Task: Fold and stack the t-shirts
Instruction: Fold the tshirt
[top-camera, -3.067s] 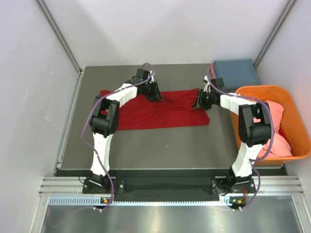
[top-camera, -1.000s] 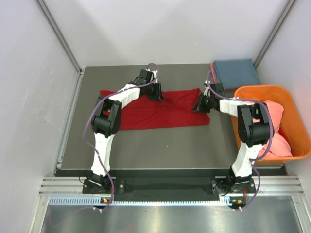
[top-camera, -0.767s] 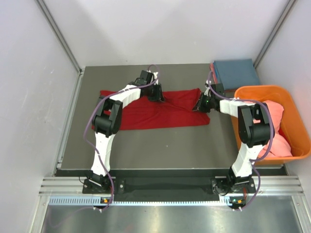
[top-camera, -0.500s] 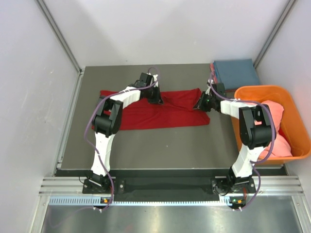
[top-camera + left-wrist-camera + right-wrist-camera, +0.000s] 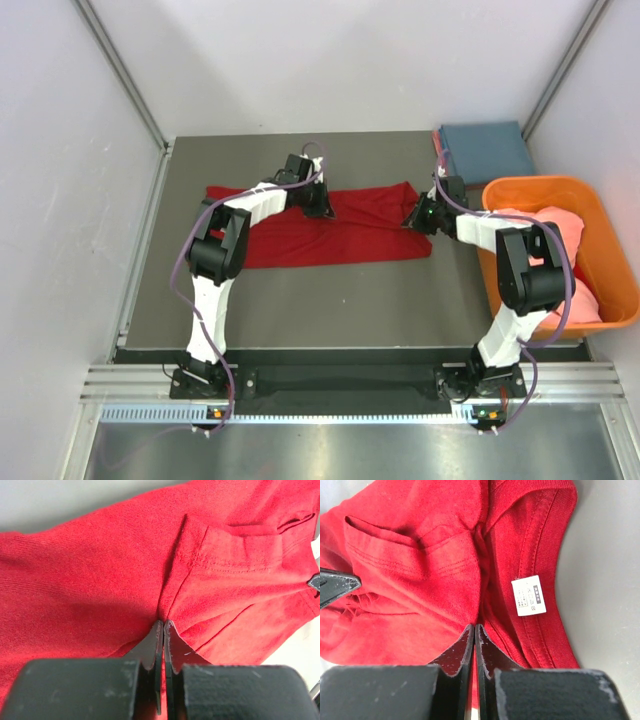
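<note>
A deep red t-shirt [image 5: 300, 235] lies spread across the dark table. My left gripper [image 5: 318, 205] sits in from its far edge near the middle, and in the left wrist view the left gripper [image 5: 163, 622] is shut, pinching a raised crease of the red t-shirt [image 5: 90, 580]. At the shirt's right end my right gripper [image 5: 414, 218] is also shut. The right wrist view has that gripper [image 5: 474, 626] nipping a fold of the red t-shirt [image 5: 420, 555] just beside the collar and its white neck label [image 5: 529, 596]. A folded blue t-shirt [image 5: 487, 150] lies at the back right. A salmon-pink t-shirt [image 5: 565, 262] fills the tub.
The orange plastic tub [image 5: 600, 215] stands at the table's right edge, close behind the right arm. Pale walls with metal rails enclose the table [image 5: 330, 300] on the left, back and right.
The left gripper has shut on a crease of the red shirt and shifted slightly nearer. The shirt's far edge between the two grippers lies much as before. The right gripper has also shut.
</note>
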{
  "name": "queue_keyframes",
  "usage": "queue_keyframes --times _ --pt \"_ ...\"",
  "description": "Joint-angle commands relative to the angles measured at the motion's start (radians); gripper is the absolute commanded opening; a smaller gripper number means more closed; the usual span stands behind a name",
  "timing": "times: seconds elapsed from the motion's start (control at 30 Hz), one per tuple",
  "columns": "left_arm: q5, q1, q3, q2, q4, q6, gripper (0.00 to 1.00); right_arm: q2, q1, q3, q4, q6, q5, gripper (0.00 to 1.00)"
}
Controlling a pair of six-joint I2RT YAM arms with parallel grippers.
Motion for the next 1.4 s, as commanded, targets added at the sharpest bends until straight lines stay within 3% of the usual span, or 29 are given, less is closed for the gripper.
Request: queue_keyframes --times 0.0,0.1,0.17,0.23,0.3,0.67,1.07,1.17,1.27,1.37 --pt "0.018 -0.002 -0.029 -0.059 0.009 0.004 0.00 -0.035 0.009 -0.005 0.030 0.003 0.015 0.01" --pt "0.020 -0.002 -0.029 -0.059 0.008 0.005 0.00 -0.034 0.009 0.000 0.026 0.004 0.023 0.03" --pt "0.015 -0.002 -0.025 -0.059 0.003 0.004 0.01 -0.035 0.009 0.001 0.021 0.004 0.020 0.14" --pt "0.013 -0.002 -0.019 -0.059 -0.011 0.004 0.16 -0.043 0.007 0.014 0.010 -0.006 0.020 0.20" --pt "0.012 -0.002 -0.012 -0.061 -0.017 0.007 0.19 -0.045 0.009 0.046 -0.005 -0.022 0.032 0.25" --pt "-0.077 0.020 0.154 -0.044 -0.142 -0.002 0.27 0.097 0.007 0.273 -0.132 -0.149 0.050 0.27" --pt "-0.117 0.124 0.125 -0.032 -0.178 -0.008 0.28 0.198 0.010 0.330 -0.136 -0.161 0.029 0.29" --pt "-0.105 0.164 0.093 -0.029 -0.166 -0.024 0.28 0.206 0.010 0.324 -0.113 -0.160 0.030 0.20" --pt "-0.120 0.193 0.067 -0.030 -0.153 -0.033 0.28 0.199 0.009 0.313 -0.091 -0.158 0.039 0.00" --pt "-0.172 0.223 0.056 -0.012 -0.156 -0.047 0.28 0.164 0.009 0.269 -0.059 -0.132 0.117 0.00"
